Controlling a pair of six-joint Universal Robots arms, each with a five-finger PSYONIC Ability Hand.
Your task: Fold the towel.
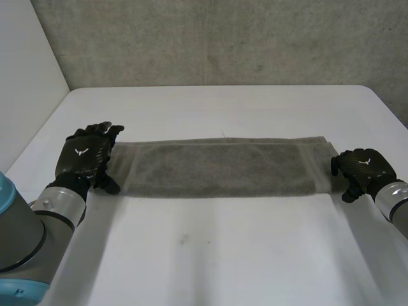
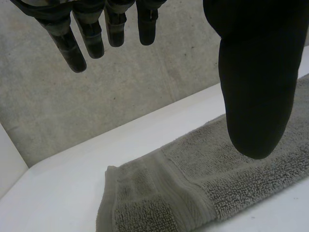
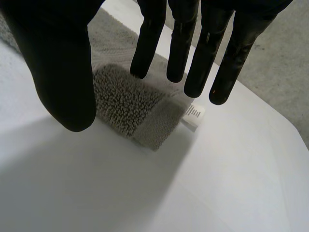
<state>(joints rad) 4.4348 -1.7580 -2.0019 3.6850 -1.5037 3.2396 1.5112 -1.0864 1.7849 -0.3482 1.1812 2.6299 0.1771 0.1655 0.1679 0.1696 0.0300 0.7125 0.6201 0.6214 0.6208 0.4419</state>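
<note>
Left hand [image 1: 83, 158], right hand [image 1: 363, 166], fingers spread, at opposite ends of towel [image 1: 220, 167], long axis side-to-side.

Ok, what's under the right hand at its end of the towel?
Under the open right hand lies the grey towel's folded end, a white label sticking out of it onto the white table. Whatever is between or beneath the towel's layers is covered.

The white table [image 1: 255, 255] is carrying a grey towel [image 1: 220, 167] — lying flat across it as a long strip, seemingly folded double — with a small white label [image 3: 194, 115] poking out at one end.
</note>
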